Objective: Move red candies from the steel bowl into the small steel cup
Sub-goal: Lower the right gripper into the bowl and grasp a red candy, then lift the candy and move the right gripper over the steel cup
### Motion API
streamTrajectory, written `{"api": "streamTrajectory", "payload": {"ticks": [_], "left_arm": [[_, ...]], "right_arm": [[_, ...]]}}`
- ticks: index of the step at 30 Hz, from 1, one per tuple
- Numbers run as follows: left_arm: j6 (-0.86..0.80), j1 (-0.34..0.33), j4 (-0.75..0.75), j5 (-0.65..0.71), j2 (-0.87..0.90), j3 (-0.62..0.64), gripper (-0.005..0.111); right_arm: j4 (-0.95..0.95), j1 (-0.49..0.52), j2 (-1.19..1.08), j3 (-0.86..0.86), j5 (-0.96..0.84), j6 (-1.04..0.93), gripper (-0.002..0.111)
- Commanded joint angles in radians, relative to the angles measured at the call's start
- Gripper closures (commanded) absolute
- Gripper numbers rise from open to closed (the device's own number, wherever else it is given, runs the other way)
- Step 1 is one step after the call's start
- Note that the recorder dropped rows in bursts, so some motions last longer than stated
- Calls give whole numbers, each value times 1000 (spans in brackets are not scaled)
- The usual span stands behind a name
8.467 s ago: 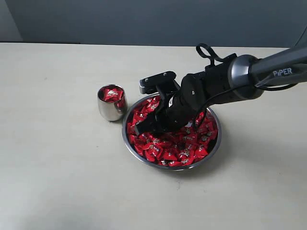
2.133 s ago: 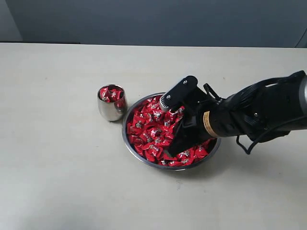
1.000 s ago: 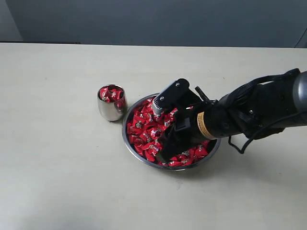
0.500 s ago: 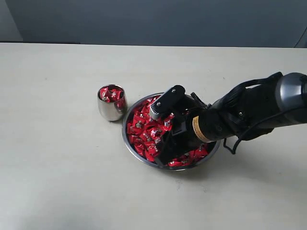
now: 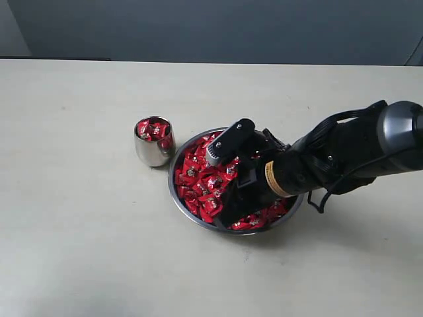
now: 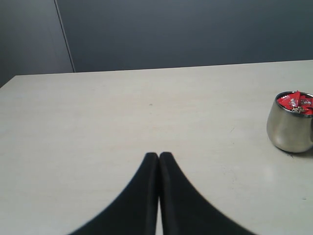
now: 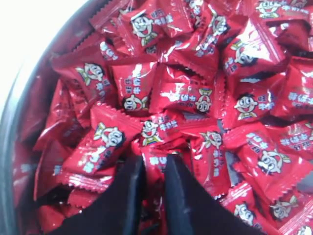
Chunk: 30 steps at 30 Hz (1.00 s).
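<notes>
Seen from my remote station: each of the shiny-wrapped red candies (image 7: 195, 100) carries a white cartoon face above a line of small white characters, too blurred for me to read. A yellow band (image 5: 269, 178) on the black right arm (image 5: 344, 155) is equally illegible.

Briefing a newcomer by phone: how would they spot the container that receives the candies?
On the pale table, find the wide steel bowl heaped with red candies. Just left of its rim in the exterior view stands the small steel cup. Unlike the bowl, it is narrow and rounded, with candies at its top.
</notes>
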<state>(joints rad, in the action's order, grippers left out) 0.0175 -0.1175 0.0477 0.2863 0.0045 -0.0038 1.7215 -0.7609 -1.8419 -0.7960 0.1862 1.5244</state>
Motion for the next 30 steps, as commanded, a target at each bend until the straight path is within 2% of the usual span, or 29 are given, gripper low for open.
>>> {"api": "streamTrajectory", "payload": {"ticks": [1, 10, 21, 30], "left_arm": [[2, -1, -3, -2, -4, 4, 106], [2, -1, -3, -2, -4, 4, 106], [2, -1, -3, -2, -4, 4, 106], [2, -1, -3, -2, -4, 4, 106]], "right_arm": [[-5, 3, -1, -6, -32, -1, 108], [-5, 3, 6, -6, -72, -3, 108], [-22, 3, 167, -6, -105, -3, 108], [-26, 3, 235, -18, -250, -5, 109]]}}
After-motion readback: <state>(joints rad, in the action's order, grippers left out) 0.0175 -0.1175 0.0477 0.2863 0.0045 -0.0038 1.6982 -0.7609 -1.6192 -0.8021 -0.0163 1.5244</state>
